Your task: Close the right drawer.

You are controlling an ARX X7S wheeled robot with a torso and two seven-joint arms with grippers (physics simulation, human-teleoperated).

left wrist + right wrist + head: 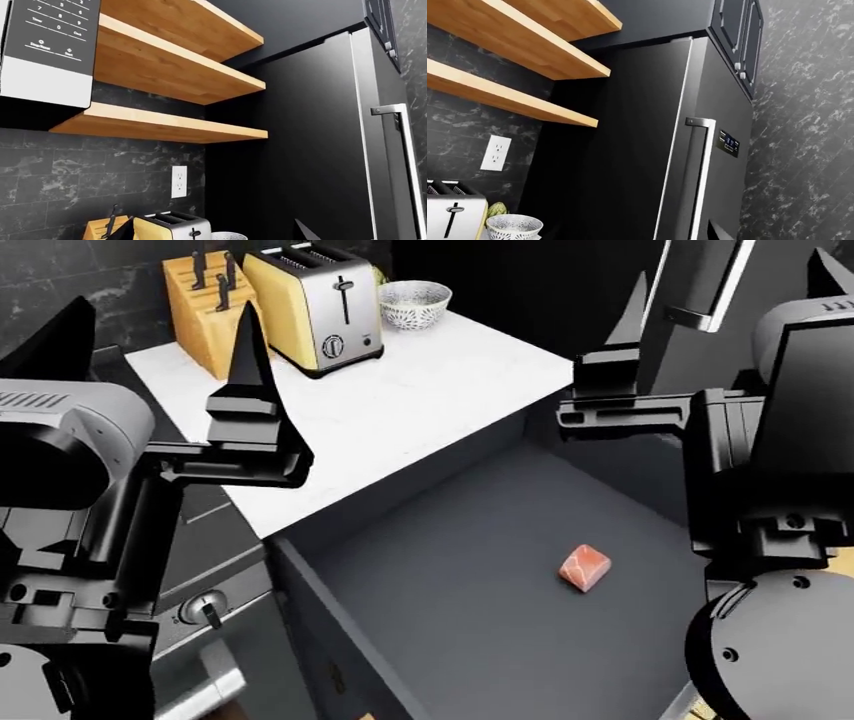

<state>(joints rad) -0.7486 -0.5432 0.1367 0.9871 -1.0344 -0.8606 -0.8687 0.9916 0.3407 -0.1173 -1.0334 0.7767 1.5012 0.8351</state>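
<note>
Charcoal-blue and matte inside, the right drawer (454,590) stands pulled far out below the white worktop (400,410), filling the lower middle of the head view. A small salmon-pink chunk (586,567) lies on its floor, towards the side nearer the right arm, apart from the walls. The drawer's near wall runs diagonally across the lower left of that view; its front panel cannot be made out.

Both arms are raised above the drawer. The left tool (250,370) hangs over the worktop's front edge with two dark pointed fingers standing upright; the right tool (630,330) is up by the steel fridge (707,290), also showing two upright fingers. Neither holds anything that can be seen, but how far apart their jaws stand cannot be told from these views.

At the back of the worktop sit a wooden knife block (203,315), a yellow-and-steel toaster (314,305) just beside it, and a white patterned bowl (414,302) near the toaster. The wrist views look upward at wooden shelves (173,75), a microwave (47,50), a wall socket (179,182) on the dark marbled tiles, and the fridge's bar handle (700,170).
</note>
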